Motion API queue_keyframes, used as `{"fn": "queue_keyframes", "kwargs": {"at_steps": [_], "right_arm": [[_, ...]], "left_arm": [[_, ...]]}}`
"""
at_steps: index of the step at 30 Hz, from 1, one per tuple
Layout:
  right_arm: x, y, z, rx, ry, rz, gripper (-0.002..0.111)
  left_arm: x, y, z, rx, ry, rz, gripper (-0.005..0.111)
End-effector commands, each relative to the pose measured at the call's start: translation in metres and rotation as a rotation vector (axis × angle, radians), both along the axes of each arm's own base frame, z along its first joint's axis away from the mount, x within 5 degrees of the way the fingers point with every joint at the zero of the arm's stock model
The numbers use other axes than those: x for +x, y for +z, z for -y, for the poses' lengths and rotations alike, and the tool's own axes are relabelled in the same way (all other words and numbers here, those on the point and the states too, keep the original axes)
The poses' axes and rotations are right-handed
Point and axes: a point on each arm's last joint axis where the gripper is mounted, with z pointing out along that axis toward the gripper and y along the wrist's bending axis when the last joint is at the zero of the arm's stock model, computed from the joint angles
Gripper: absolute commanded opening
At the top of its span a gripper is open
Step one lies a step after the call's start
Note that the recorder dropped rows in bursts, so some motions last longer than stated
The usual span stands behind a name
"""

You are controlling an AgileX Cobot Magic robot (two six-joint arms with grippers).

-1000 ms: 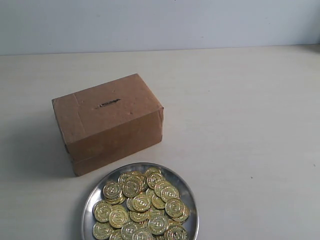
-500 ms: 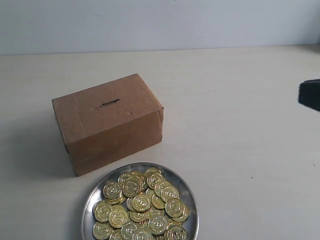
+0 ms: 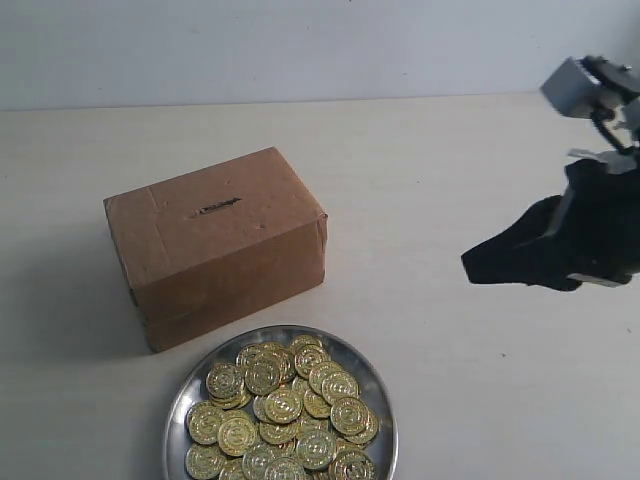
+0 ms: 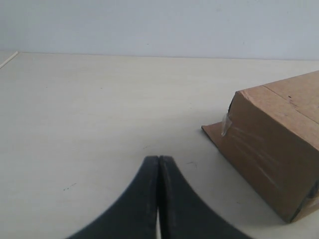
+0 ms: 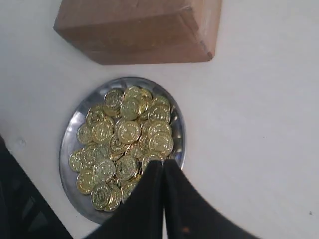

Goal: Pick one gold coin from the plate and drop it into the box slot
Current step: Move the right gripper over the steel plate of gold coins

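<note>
A round silver plate [image 3: 183,400] heaped with several gold coins [image 3: 283,405] sits at the front edge of the exterior view. Behind it stands the brown cardboard box [image 3: 215,245], its dark slot [image 3: 216,209] on the top face. My right gripper [image 3: 468,267] hangs shut and empty above the table, right of the plate and box. From the right wrist, the plate [image 5: 70,132] and coins [image 5: 127,132] lie beyond the shut gripper [image 5: 163,162], the box [image 5: 139,30] farther off. My left gripper [image 4: 158,158] is shut and empty, low over the table beside the box [image 4: 271,144].
A pale wall runs along the back of the light table [image 3: 450,160]. The right arm's grey wrist block [image 3: 585,85] shows at the far right of the exterior view. The left arm is out of the exterior view.
The right arm has come in from the right edge and now reaches toward the middle, above the table. Box, plate and coins have not moved.
</note>
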Motion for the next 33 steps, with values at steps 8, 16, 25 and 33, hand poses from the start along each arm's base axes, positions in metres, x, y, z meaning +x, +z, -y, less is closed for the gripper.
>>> {"fn": "queue_keyframes", "kwargs": {"at_steps": [8, 16, 25, 33], "right_arm": [[0.018, 0.013, -0.068, -0.384, 0.346, 0.228, 0.000], [-0.014, -0.007, -0.120, -0.548, 0.651, 0.296, 0.000], [-0.020, -0.050, -0.157, -0.582, 0.805, 0.282, 0.000], [-0.020, -0.054, -0.167, -0.510, 0.752, 0.276, 0.009]], "left_arm": [[0.000, 0.000, 0.000, -0.006, 0.001, 0.007, 0.000], [0.000, 0.000, 0.000, -0.006, 0.001, 0.007, 0.000], [0.000, 0.000, 0.000, -0.006, 0.001, 0.007, 0.000], [0.000, 0.000, 0.000, -0.006, 0.001, 0.007, 0.000]]}}
